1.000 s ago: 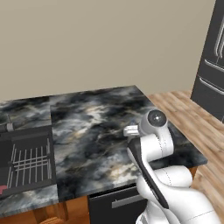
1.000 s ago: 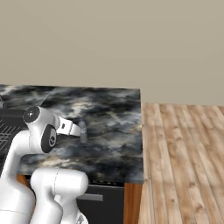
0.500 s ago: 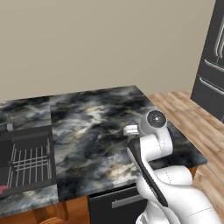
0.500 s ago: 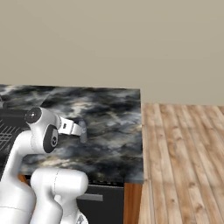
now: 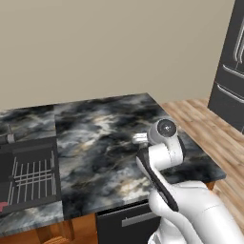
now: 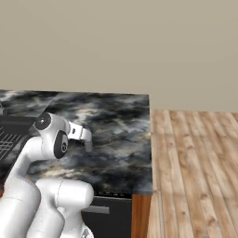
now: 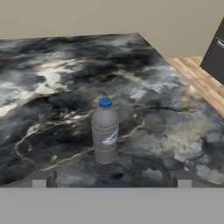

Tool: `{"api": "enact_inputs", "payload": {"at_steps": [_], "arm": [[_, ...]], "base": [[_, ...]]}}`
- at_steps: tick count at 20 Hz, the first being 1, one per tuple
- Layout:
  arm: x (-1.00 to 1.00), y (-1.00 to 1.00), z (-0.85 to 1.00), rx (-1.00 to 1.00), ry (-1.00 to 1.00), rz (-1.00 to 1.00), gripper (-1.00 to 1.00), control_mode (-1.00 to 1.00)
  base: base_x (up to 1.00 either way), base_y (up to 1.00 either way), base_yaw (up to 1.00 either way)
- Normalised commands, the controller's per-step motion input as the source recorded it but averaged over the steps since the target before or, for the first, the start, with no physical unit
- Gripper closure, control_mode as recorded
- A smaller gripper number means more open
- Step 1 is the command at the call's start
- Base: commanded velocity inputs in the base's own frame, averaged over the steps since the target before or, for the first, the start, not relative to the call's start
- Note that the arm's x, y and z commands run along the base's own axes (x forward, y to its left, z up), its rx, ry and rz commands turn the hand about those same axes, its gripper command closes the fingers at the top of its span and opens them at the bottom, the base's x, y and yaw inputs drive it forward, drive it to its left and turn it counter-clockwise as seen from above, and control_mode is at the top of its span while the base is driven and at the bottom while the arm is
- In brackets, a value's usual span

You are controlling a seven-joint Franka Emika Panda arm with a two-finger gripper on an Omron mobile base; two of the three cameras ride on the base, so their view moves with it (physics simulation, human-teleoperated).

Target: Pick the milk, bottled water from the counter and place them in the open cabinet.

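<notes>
Bottle (image 7: pixel 105 131) upright on counter (image 7: pixel 48 87), near right end, centred ahead of gripper (image 7: pixel 111 179), so likely lined up for grasp, jaws wide apart and holding nothing, arm folded low over near edge, hand level and aimed across stone toward far wall.

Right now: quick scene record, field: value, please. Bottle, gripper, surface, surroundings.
bottle: bottled water, upright, blue cap on, standing free on the counter
gripper: gripper open, fingertips low at either side of the hand view, bottle ahead between them, not touching
arm: folded over the counter's near edge in both base views
counter extras: dark sink basin with a wire rack at the left end
surroundings: beige wall, wood floor, dark fridge to the right
task state: bottle not yet grasped
</notes>
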Motion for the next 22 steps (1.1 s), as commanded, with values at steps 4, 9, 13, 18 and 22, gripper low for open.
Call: {"api": "enact_inputs", "payload": {"at_steps": [4,9,13,18,22], "arm": [[0.40,0.00,0.00,0.00,0.00,0.00,-1.00,-1.00],[0.37,0.00,-0.04,0.00,0.00,0.00,-1.00,-1.00],[0.26,0.00,-0.13,0.00,0.00,0.01,-1.00,-1.00],[0.21,0.00,-0.18,0.00,0.00,0.01,-1.00,-1.00],[0.07,0.00,-0.22,0.00,0.00,0.01,-1.00,-1.00]], "base": [[0.00,0.00,0.00],[0.00,0.00,0.00],[0.00,0.00,0.00],[0.00,0.00,0.00],[0.00,0.00,0.00]]}}
